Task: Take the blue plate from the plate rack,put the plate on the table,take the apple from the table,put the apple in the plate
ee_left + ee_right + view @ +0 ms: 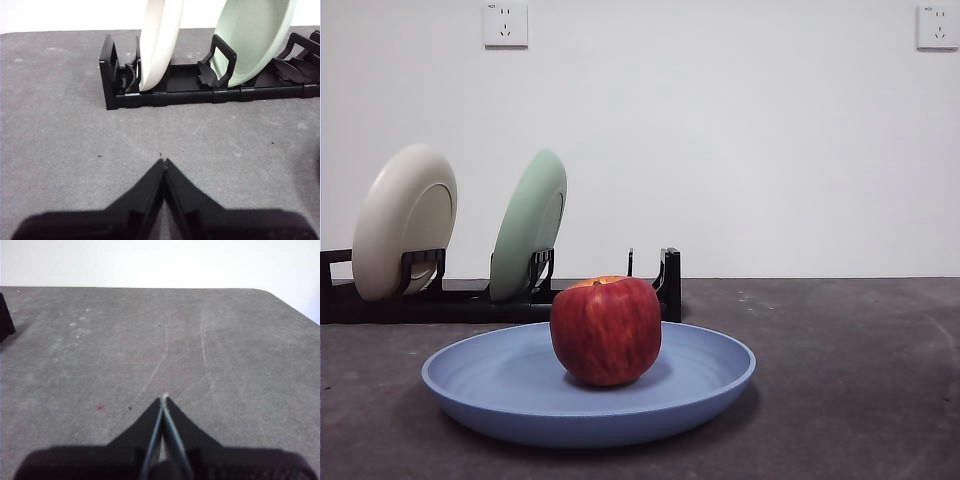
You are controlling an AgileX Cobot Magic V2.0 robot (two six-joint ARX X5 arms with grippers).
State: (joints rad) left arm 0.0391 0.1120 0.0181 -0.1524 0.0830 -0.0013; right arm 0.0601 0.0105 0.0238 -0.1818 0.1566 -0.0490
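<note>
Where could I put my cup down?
Bare table lies beside the blue plate, on the side without the plate rack. The plate holds the apple. The rack side is crowded with the cream plate and green plate.

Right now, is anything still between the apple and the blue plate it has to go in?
No. The apple already sits upright in the blue plate, which lies flat on the table in front of the plate rack. Both the left gripper and the right gripper are shut and empty, over bare table.
</note>
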